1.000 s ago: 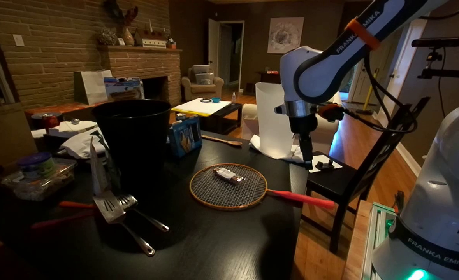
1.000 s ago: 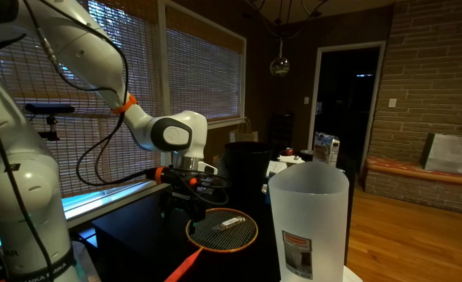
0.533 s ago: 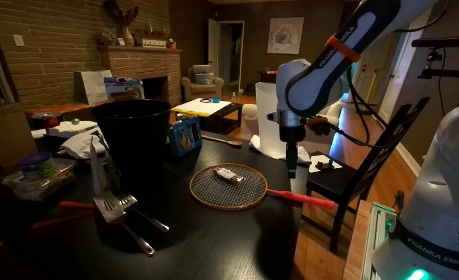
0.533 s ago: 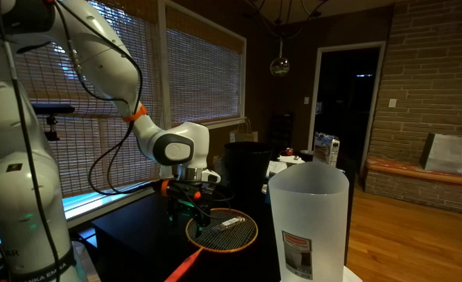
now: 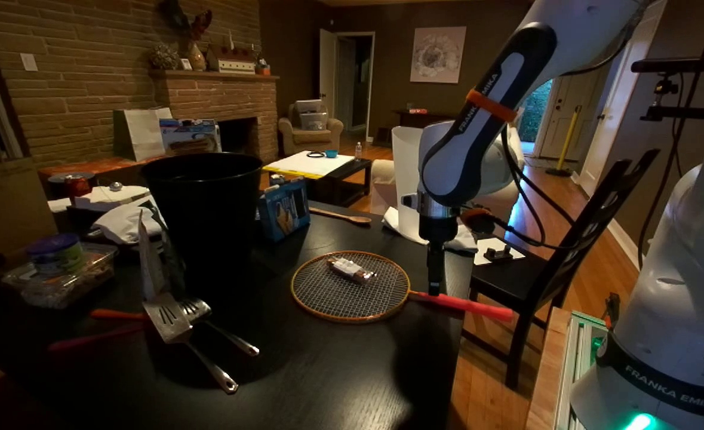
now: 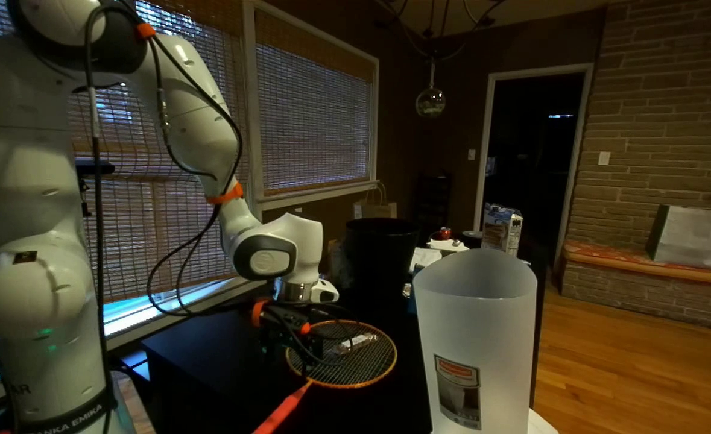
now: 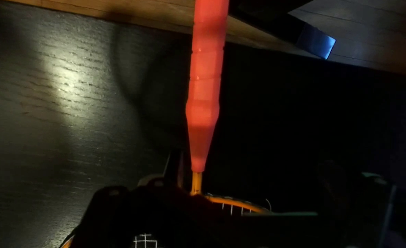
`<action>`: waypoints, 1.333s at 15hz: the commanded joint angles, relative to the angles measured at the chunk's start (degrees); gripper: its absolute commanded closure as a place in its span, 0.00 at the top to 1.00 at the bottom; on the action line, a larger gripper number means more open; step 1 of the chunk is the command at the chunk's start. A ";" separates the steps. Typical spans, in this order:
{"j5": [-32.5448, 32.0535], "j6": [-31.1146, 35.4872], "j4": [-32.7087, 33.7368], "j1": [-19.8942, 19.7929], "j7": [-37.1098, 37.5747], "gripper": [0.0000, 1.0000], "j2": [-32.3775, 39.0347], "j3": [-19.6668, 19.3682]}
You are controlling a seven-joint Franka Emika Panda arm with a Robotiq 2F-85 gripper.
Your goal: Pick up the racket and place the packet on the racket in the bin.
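Note:
The racket [image 5: 381,298] lies flat on the black table, its red handle reaching over the table edge. It also shows in an exterior view [image 6: 361,371] and in the wrist view [image 7: 205,86]. The packet [image 5: 352,270], a small wrapped bar with a pale label, lies on the racket's strings; it also shows in an exterior view [image 6: 355,343] and is hidden in the wrist view. The black bin [image 5: 205,215] stands upright on the table beyond the racket's head. My gripper [image 5: 434,292] is open and empty, low over the handle's neck. In the wrist view the dark fingers [image 7: 175,168] stand either side of the neck.
A tall white container [image 6: 482,337] stands near the table's edge. Metal spatulas [image 5: 169,319] lie before the bin. A blue box [image 5: 283,209] and a wooden spoon [image 5: 352,218] are behind the racket. A black chair [image 5: 519,275] stands beside the table.
My gripper has come down and moved from beside the white container to just over the racket's handle. The racket, the packet and the bin have not moved.

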 commanded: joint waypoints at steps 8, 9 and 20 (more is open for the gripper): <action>13.17 8.44 0.07 -4.21 -15.76 1.00 7.50 6.77; 12.31 9.42 0.08 -4.53 -15.48 1.00 7.89 6.96; 0.49 19.48 0.11 -5.19 -5.08 1.00 12.26 5.24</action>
